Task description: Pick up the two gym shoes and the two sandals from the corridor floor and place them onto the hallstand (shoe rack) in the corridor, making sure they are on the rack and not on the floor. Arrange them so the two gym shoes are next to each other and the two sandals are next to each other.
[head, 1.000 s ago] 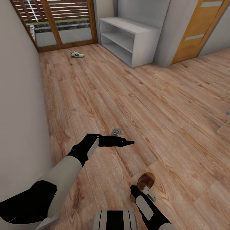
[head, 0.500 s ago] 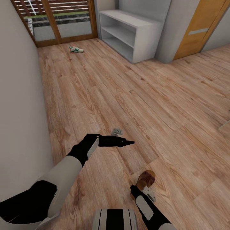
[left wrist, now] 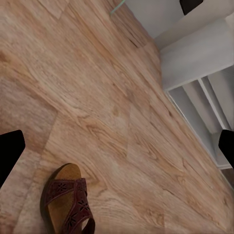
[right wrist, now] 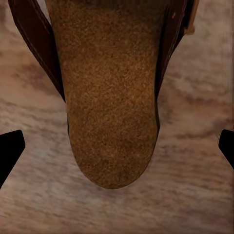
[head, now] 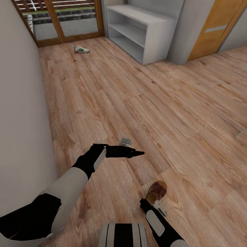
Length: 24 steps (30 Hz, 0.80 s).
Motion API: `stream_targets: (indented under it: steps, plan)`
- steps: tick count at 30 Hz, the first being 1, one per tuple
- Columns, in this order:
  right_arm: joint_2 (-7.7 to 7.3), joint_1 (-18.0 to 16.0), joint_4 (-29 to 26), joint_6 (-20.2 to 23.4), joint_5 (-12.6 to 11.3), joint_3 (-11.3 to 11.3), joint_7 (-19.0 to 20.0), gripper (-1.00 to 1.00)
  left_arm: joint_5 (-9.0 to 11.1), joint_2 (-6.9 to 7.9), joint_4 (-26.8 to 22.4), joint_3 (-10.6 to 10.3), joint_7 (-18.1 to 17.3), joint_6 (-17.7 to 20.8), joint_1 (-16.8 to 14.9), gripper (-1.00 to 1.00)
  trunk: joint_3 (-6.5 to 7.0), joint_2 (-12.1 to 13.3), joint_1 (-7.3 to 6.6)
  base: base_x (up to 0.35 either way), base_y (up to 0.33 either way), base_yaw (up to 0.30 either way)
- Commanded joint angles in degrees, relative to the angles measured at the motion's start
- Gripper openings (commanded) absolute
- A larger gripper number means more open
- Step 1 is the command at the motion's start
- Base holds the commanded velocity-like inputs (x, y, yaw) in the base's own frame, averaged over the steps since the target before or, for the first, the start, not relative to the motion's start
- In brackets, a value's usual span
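You had one brown sandal [head: 156,192] lying flat on the corridor floor [head: 144,103], close in front of the robot, its dark footbed [right wrist: 111,92] facing up. One white gym shoe [head: 81,49] with green stripes stood upright on its sole far away, near the glass door. The pale grey hallstand [head: 144,31] stood to the right of that shoe, with its open shelves.

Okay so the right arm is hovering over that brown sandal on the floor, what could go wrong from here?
1. The right gripper sits right above the sandal. In the right wrist view its fingertips straddle the footbed; on a flat sandal, closing may slip off or push it along the floor.
2. One gym shoe lies far off by the glass door, and the shoe rack is also distant, so a loose grasp might drop during the drive.
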Motion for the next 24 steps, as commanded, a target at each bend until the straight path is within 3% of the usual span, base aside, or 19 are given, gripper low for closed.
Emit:
stream_targets:
  steps: [1, 24]
  plan:
    - [0.00, -0.01, -0.05, -0.22, -0.40, 0.17, -0.31, 1.00, 0.33, 0.00, 0.00, -0.04, -0.01, 0.49, -0.03, 1.00, -0.07, -0.01, -0.01, 0.000, 0.000, 0.054]
    - [0.00, -0.01, -0.05, -0.03, -0.34, 0.25, -0.32, 1.00, 0.33, 0.00, 0.07, -0.04, -0.02, 0.49, -0.03, 1.00, -0.29, -0.01, -0.01, 0.000, 0.000, 0.021]
